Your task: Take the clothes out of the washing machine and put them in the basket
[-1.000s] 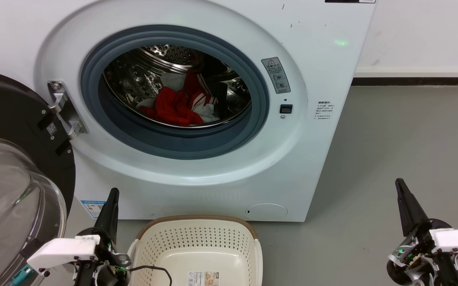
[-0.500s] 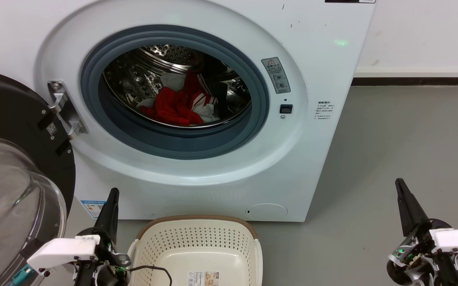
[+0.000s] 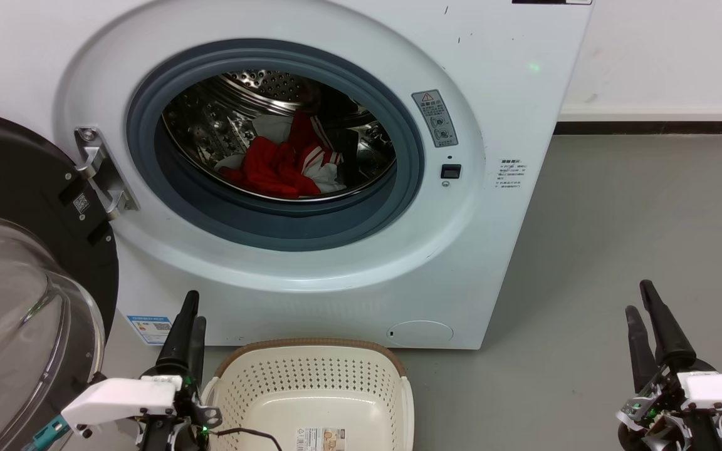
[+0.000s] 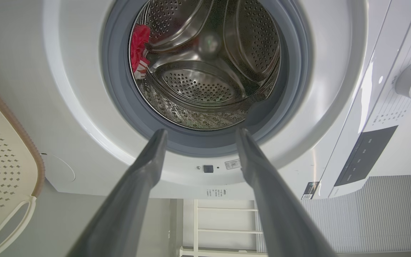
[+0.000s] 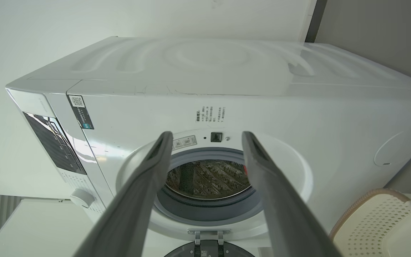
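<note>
The washing machine [image 3: 474, 125] stands with its round porthole uncovered, and the red and white clothes [image 3: 286, 164] lie in a heap at the bottom of the steel drum. The left wrist view catches them as a red patch, the clothes [image 4: 139, 39], at the drum's edge. On the floor in front sits the cream basket [image 3: 317, 346], holding only a paper label. My left gripper [image 3: 196, 308] is open just left of the basket, below the porthole. My right gripper [image 3: 638, 298] is open over the grey floor, right of the machine. Both are far from the clothes and hold nothing.
The black-framed glass door [image 3: 22, 188] hangs swung out at the left, close to my left arm. Grey floor [image 3: 618, 207] stretches to the right of the machine up to a white wall. A thin black cable [image 3: 248, 431] runs from my left wrist over the basket's rim.
Both grippers have gone from shut to open. The left one shifted slightly down and right; the right one moved a little right and down. Clothes, basket and door stay put.
</note>
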`<state>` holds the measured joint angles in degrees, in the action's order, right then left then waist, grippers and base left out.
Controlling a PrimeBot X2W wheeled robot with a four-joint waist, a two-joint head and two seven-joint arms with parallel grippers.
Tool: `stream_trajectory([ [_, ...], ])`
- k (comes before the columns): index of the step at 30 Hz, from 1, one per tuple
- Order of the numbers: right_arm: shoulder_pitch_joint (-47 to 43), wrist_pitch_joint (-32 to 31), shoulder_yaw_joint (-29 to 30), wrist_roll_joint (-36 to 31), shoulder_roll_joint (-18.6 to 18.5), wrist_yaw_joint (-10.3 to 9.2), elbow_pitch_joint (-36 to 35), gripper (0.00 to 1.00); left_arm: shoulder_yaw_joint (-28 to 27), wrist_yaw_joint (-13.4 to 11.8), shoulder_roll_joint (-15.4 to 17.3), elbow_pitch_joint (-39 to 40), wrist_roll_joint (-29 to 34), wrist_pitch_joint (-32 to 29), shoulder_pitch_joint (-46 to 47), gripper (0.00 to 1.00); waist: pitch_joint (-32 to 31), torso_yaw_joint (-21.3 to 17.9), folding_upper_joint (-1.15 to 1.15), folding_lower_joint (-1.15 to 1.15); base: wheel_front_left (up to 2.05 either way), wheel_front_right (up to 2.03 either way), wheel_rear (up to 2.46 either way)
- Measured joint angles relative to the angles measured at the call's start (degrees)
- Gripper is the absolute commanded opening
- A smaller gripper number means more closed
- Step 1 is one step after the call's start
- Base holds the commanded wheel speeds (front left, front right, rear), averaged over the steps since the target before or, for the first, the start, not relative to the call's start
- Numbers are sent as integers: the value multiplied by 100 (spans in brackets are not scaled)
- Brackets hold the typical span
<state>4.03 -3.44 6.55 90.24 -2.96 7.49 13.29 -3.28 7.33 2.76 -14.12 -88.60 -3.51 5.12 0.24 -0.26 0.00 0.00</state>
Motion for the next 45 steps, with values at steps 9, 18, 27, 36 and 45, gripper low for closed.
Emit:
stream_trajectory([
  [9, -81, 230, -24, -1038, 2, 0, -269, 100, 183, 0, 3, 221, 1053, 230, 108, 100, 12, -24, 0, 0, 0, 0, 0],
  [18, -142, 435, -113, -2251, 2, 0, -580, 100, 316, 0, 2, 420, 2157, 432, 117, 100, 13, -41, 0, 0, 0, 0, 0],
  [27, -208, 623, -167, -3439, 3, -1, -777, 100, 478, -30, 1, 483, 3137, 628, 135, 100, 16, -55, 0, 0, 0, 0, 0],
  [36, -317, 795, -192, -4384, 3, -1, -818, 100, 634, -82, 2, 512, 4047, 789, 194, 100, 25, -62, 0, 0, 0, 0, 0],
  [45, -345, 955, -197, -5180, 3, 0, -822, 100, 699, -125, 3, 476, 4814, 957, 211, 100, 28, -54, 0, 0, 0, 0, 0],
])
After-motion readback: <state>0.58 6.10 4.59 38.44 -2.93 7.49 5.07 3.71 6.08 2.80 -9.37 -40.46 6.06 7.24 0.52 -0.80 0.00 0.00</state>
